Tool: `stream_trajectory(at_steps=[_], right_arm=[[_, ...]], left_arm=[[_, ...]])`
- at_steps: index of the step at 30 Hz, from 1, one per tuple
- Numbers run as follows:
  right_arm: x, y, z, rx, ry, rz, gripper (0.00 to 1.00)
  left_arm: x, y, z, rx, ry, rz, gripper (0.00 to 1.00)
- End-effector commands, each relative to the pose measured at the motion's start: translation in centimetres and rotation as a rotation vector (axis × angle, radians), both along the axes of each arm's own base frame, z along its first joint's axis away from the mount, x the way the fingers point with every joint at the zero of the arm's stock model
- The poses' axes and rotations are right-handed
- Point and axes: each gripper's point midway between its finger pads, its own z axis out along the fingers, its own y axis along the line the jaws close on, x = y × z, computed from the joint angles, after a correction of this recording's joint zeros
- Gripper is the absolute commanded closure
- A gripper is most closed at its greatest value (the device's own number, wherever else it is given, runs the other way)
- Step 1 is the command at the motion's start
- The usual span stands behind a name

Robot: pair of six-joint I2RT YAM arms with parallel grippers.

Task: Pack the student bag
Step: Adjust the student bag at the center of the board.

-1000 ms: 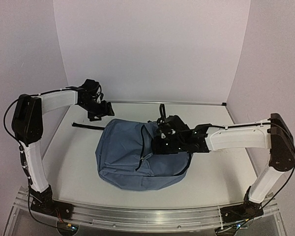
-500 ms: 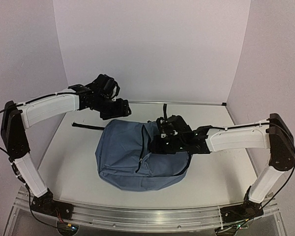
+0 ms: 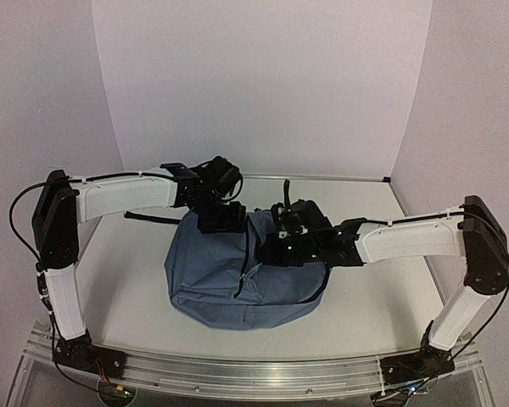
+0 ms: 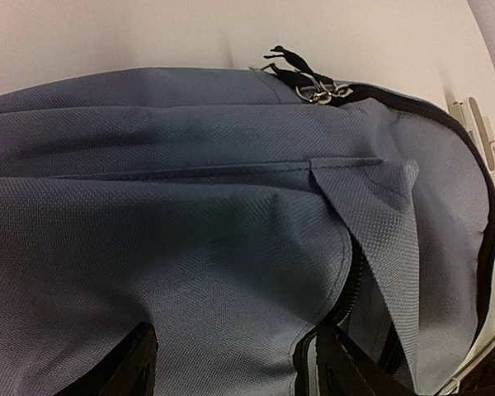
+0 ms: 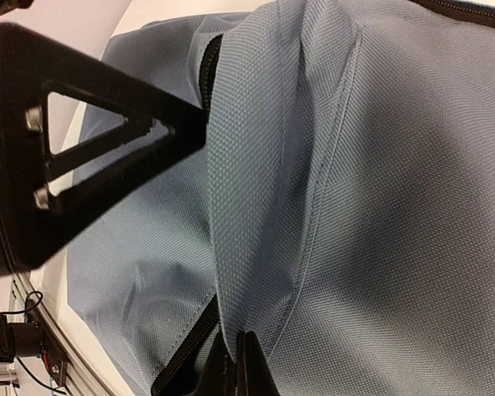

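The slate-blue student bag (image 3: 225, 275) lies mid-table with its zipper partly open. My right gripper (image 3: 276, 246) is shut on a fold of the bag's fabric beside the zipper; in the right wrist view its tips (image 5: 235, 367) pinch that flap (image 5: 247, 206). My left gripper (image 3: 223, 222) is open and sits low over the bag's back upper edge. In the left wrist view its fingers (image 4: 128, 371) straddle blue fabric (image 4: 190, 247), the right finger by the zipper gap (image 4: 351, 285). Zipper pulls (image 4: 313, 87) lie at the bag's far end. The left gripper's finger (image 5: 91, 140) shows in the right wrist view.
A black strap (image 3: 148, 218) trails on the table left of the bag, and the right gripper's cable loop sticks up behind it. White walls close the back and sides. The aluminium rail (image 3: 237, 373) runs along the front edge.
My left arm has swung from the back left corner rightward and down onto the bag's back edge. The right gripper has kept its hold on the fabric and barely moved.
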Motion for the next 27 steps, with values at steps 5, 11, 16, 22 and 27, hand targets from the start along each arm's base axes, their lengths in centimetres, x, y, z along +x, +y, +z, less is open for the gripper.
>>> stream_trajectory(at_steps=[5,11,16,22,27], right_arm=[[-0.3,-0.1,-0.5,0.005,0.026,0.009,1.0],[-0.4,0.0,-0.7,0.004,0.03,0.011,1.0],[-0.5,-0.2,-0.6,0.004,0.031,0.01,1.0],[-0.3,-0.8,-0.8,-0.002,0.03,-0.014,1.0],[0.1,-1.8,-1.4,-0.017,0.029,-0.069,1.0]], left_arm=[[0.6,-1.6,1.4,-0.016,-0.038,0.017,0.31],[0.5,-2.4,0.0,0.018,-0.01,-0.004,0.28],[0.9,-1.2,-1.6,0.12,0.0,0.036,0.41],[1.3,0.9,-1.3,0.273,-0.054,0.089,0.65],[1.5,3.1,0.3,0.369,-0.092,0.128,0.74]])
